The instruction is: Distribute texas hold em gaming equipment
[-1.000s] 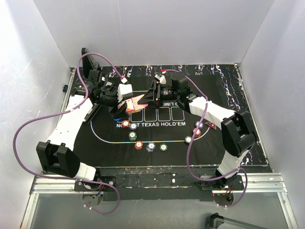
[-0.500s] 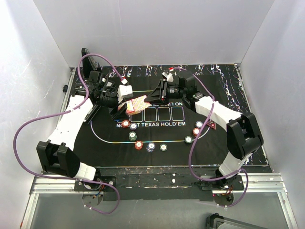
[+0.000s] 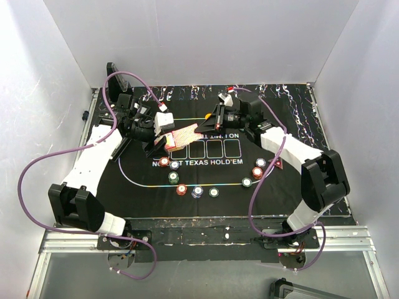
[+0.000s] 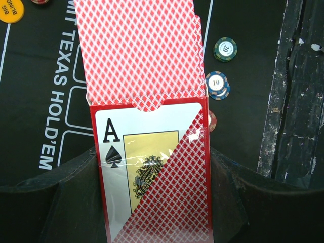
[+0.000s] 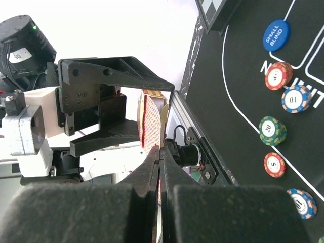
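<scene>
While jaws grip one card pack [image 3: 181, 137], nine chips [image 3: 197, 191] nearby

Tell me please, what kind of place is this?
Probably a robot test cell in a laboratory, set up for poker: plain white walls enclose it, a black Texas Hold'em mat holds poker chips, and a metal rail carries the two arms.
</scene>
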